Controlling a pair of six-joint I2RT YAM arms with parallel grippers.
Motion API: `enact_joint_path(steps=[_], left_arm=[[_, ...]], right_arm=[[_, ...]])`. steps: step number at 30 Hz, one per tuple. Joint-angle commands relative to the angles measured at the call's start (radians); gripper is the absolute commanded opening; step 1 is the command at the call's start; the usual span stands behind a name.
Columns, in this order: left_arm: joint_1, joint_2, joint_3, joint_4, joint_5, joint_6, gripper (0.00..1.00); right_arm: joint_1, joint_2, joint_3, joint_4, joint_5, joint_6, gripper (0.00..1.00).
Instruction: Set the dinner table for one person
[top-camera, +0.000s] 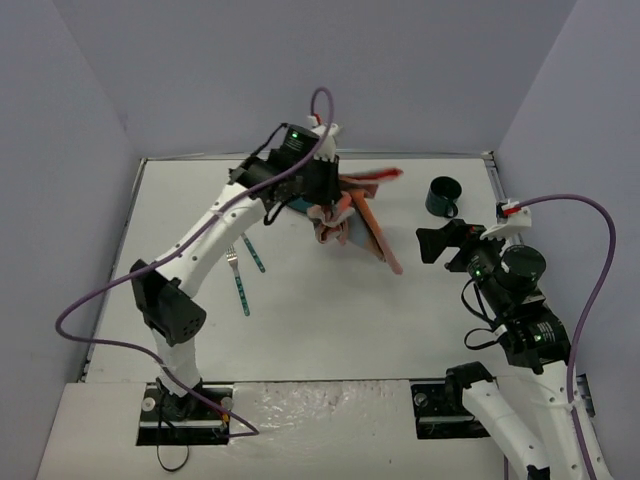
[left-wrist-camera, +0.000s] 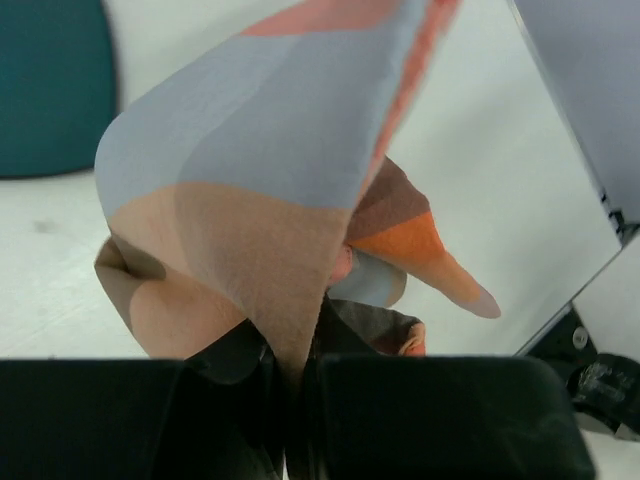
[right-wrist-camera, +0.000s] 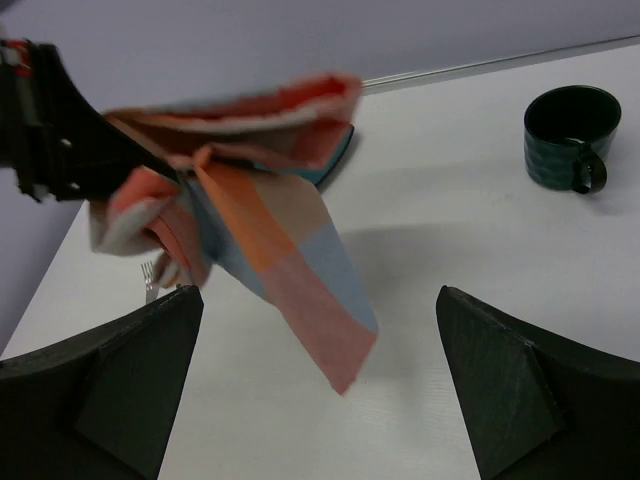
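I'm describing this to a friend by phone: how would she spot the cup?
On the white table, look near the far right corner. The dark green mug stands there alone, upright, handle showing; the plaid cloth and cutlery are further left.

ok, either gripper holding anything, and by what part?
Left gripper is shut on the cloth, pinching a bunched fold, the rest dangling. Right gripper is open, holding nothing.

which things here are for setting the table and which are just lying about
For the job: dinner table, plaid cloth in the left gripper, fork, second teal-handled utensil, dark green mug, teal plate.
Just there: purple cables on the arms.
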Motion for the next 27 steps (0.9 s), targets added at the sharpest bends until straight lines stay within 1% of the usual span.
enact_joint_path(steps=[1,6,9,10,11,13,14,16,18,19,20,23,24,25,26,27], left_arm=[[-0.106,0.038,0.069,0.058,0.046,-0.022,0.0],[-0.155,0.104,0.081,0.086,0.09,-0.058,0.0],[-0.182,0.076,0.047,0.114,0.094,-0.06,0.0],[-0.185,0.051,0.009,0.159,0.088,-0.073,0.0],[-0.187,0.019,-0.043,0.209,0.078,-0.088,0.0],[-0.187,-0.074,-0.207,0.279,0.019,-0.11,0.0],[-0.186,-0.121,-0.256,0.322,-0.007,-0.117,0.0],[-0.186,-0.176,-0.448,0.361,-0.139,-0.116,0.0],[-0.182,-0.234,-0.603,0.43,-0.224,-0.124,0.0],[-0.179,-0.249,-0.663,0.452,-0.244,-0.128,0.03],[-0.174,-0.257,-0.728,0.473,-0.255,-0.139,0.12],[-0.15,-0.277,-0.895,0.522,-0.258,-0.18,0.45],[-0.144,-0.278,-0.936,0.524,-0.265,-0.182,0.57],[-0.139,-0.282,-0.958,0.517,-0.269,-0.18,0.66],[-0.134,-0.289,-0.969,0.507,-0.27,-0.176,0.73],[-0.127,-0.302,-0.971,0.497,-0.272,-0.16,0.77]], right_arm=[[0.008,-0.008,0.021,0.003,0.072,0.005,1.0],[0.007,-0.021,0.016,-0.029,0.122,-0.012,0.99],[0.007,-0.017,0.024,-0.036,0.151,-0.02,0.99],[0.007,-0.012,0.028,-0.038,0.151,-0.022,0.99],[0.007,-0.008,0.031,-0.04,0.151,-0.025,0.99],[0.007,-0.001,0.033,-0.038,0.15,-0.025,0.99],[0.007,0.004,0.033,-0.038,0.148,-0.025,0.99],[0.007,0.009,0.021,-0.04,0.142,-0.023,0.99],[0.008,0.013,0.002,-0.039,0.134,-0.015,0.99],[0.007,0.015,-0.007,-0.038,0.133,-0.012,0.99],[0.007,0.02,-0.02,-0.038,0.125,-0.006,0.99],[0.008,0.041,-0.063,-0.038,0.089,0.005,1.0],[0.008,0.054,-0.082,-0.038,0.076,0.01,1.0],[0.008,0.063,-0.098,-0.037,0.065,0.014,1.0],[0.008,0.069,-0.112,-0.034,0.056,0.017,1.0],[0.007,0.075,-0.121,-0.031,0.052,0.02,1.0]])
